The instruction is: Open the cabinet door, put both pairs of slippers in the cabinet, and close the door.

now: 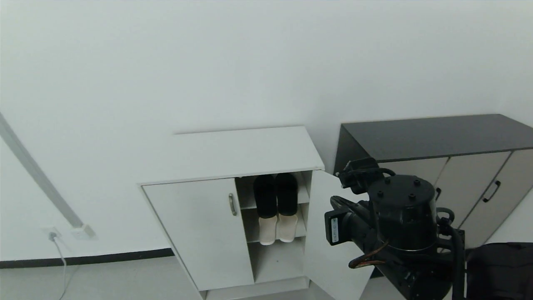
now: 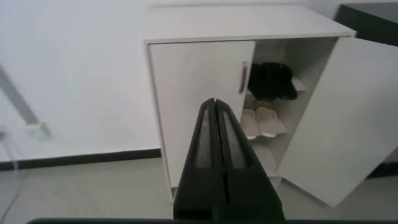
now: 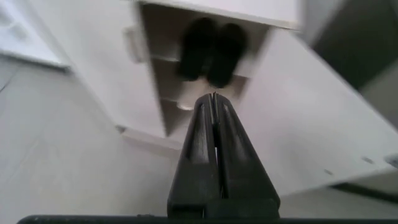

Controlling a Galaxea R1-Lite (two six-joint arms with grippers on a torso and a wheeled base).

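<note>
The white cabinet point(image 1: 233, 154) stands against the wall, its left door point(image 1: 200, 233) closed and its right door point(image 1: 329, 258) swung open. A black pair of slippers point(image 1: 275, 193) rests on the upper shelf, and a white pair point(image 1: 278, 229) on the shelf below. In the left wrist view my left gripper point(image 2: 214, 104) is shut and empty, some way in front of the closed door point(image 2: 199, 106), with the black slippers point(image 2: 273, 79) and white slippers point(image 2: 264, 121) beyond. My right gripper point(image 3: 214, 96) is also shut and empty, close to the open door point(image 3: 311, 130), below the black slippers point(image 3: 211, 53).
A dark-topped cabinet point(image 1: 437, 133) with grey doors stands to the right of the white one. A wall socket with a cable point(image 1: 53, 236) and a slanted trunking strip point(image 1: 37, 175) are on the wall to the left. Bare floor point(image 1: 104, 279) lies before the cabinet.
</note>
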